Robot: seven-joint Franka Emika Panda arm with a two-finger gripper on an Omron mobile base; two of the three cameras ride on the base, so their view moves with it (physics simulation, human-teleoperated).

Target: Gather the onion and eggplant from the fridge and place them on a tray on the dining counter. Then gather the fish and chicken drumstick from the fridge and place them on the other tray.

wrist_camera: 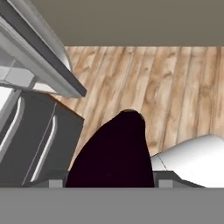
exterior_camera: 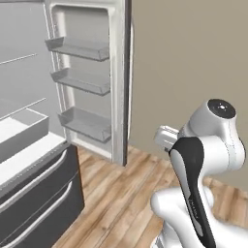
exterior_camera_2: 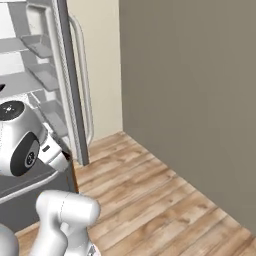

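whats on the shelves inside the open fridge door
The three door shelves look bare in the left base view; nothing stands in them. Their raised front lips cover the very bottoms, so something flat could lie unseen. The fridge door stands open over the wooden floor.

The white arm (exterior_camera: 203,160) stands folded close over the base, its elbow joint raised and a dark-panelled link sloping down from it. The end effector (wrist_camera: 111,183) points down, closed around a dark purple eggplant (wrist_camera: 113,153) between its fingers.
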